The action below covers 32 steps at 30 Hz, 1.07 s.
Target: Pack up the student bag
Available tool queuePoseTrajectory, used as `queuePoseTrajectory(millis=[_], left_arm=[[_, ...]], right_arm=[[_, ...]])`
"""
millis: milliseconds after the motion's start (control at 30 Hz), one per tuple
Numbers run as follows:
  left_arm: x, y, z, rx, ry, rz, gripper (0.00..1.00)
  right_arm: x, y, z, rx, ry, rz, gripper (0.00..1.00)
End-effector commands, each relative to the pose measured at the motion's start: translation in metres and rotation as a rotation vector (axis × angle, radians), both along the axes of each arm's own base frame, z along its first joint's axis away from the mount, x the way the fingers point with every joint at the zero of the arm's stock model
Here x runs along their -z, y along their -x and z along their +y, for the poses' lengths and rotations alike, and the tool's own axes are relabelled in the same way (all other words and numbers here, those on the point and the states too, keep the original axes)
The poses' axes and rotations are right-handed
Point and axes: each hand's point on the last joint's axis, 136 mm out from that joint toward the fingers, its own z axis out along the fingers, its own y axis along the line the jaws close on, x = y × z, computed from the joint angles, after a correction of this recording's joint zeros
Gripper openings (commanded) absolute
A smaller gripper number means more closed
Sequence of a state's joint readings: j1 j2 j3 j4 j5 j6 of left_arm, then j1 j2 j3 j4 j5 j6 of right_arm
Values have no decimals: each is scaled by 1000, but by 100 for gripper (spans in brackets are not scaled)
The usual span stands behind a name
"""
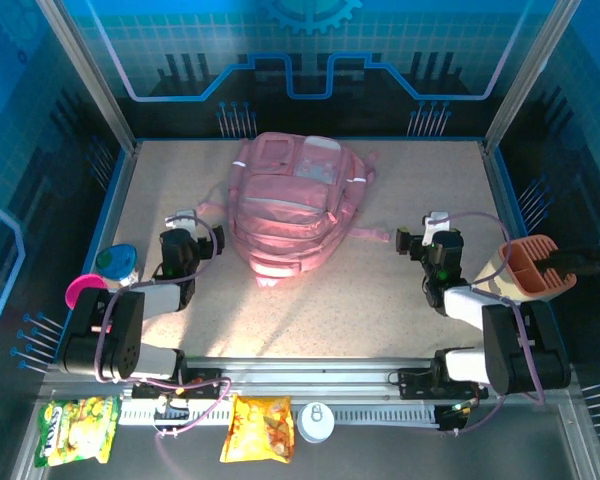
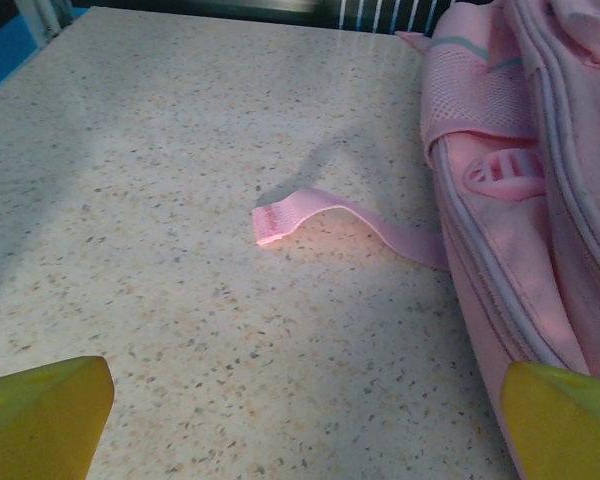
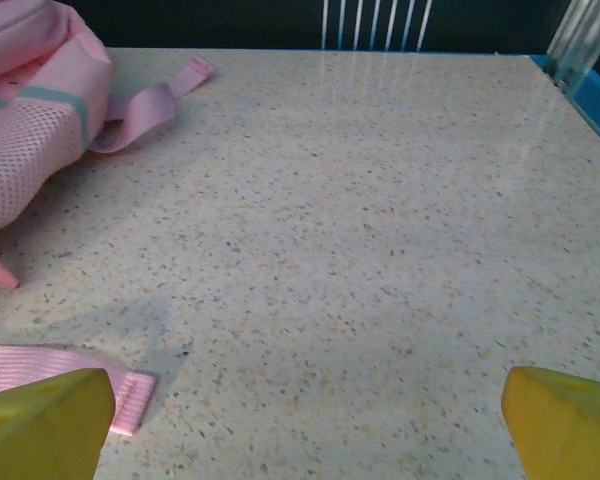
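Top external view: one student bag [image 1: 295, 205] lies flat at upper centre of the table [image 1: 380, 310], between the two arms. Along the lower edge are two packets, a green snack packet [image 1: 77, 430] and an orange snack packet [image 1: 258, 428], plus one white can [image 1: 316, 421]. One orange caddy [image 1: 535, 265] sits at right. The left gripper [image 2: 302, 420] and right gripper [image 3: 302, 420] both have their fingers wide apart, with nothing between them.
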<state>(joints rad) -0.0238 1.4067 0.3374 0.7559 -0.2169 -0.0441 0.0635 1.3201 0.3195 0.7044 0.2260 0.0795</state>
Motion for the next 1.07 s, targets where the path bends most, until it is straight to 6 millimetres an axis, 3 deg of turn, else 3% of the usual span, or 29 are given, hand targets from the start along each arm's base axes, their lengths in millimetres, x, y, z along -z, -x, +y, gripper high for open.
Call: queuePoseTrajectory(millis=[0,267,467,667,1033], left_arm=[[-23,-12,-11,91,11,-122,99],[-3,-23,-9,84,21,-89,99],[-3,-23,-6,63,16,-79,99],[-2,-26,-16,129,13,-62,99],[-2,-25,-9,85,10,-67,99]], right_arm=[[-22,-15,6,-55,-3,-114,100],[5,-27,12,-89,0,-76,100],[5,-32,13,-67,39,-58,100],[5,-33,14,-68,39,-58,100],[5,-32,14,-68,39,-58,100]])
